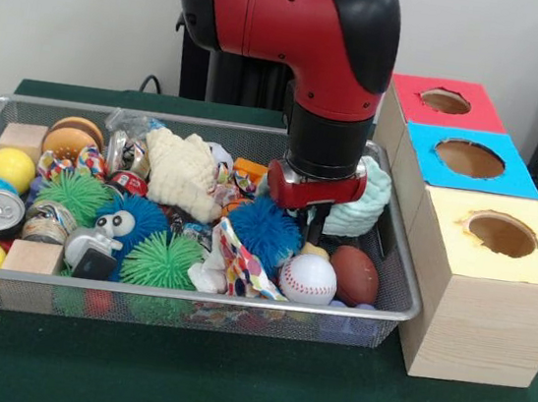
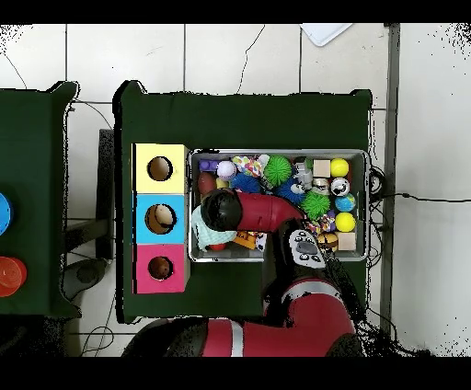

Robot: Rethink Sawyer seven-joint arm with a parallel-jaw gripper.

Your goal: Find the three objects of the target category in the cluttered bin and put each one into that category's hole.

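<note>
The wire mesh bin (image 1: 210,125) is full of clutter; it also shows in the overhead view (image 2: 276,152). My gripper (image 1: 313,229) reaches down into its right part, between a blue spiky ball (image 1: 263,232) and a mint fluffy thing (image 1: 366,202). A small tan rounded thing (image 1: 315,252) lies just under it; I cannot tell what it is. No teddy bear or pale yellow figure shows clearly. The red-topped box's hole (image 1: 446,101) is at the far right, and shows in the overhead view (image 2: 160,268). In the overhead view the arm's wrist (image 2: 221,210) hides the gripper.
A baseball (image 1: 308,278) and a brown football (image 1: 353,275) lie in front of the gripper. Green spiky balls (image 1: 160,258), a cream woolly bundle (image 1: 183,172), cans, yellow balls (image 1: 8,167) and wooden blocks fill the rest. The blue-topped (image 1: 470,158) and yellow-topped (image 1: 501,234) boxes stand beside the bin.
</note>
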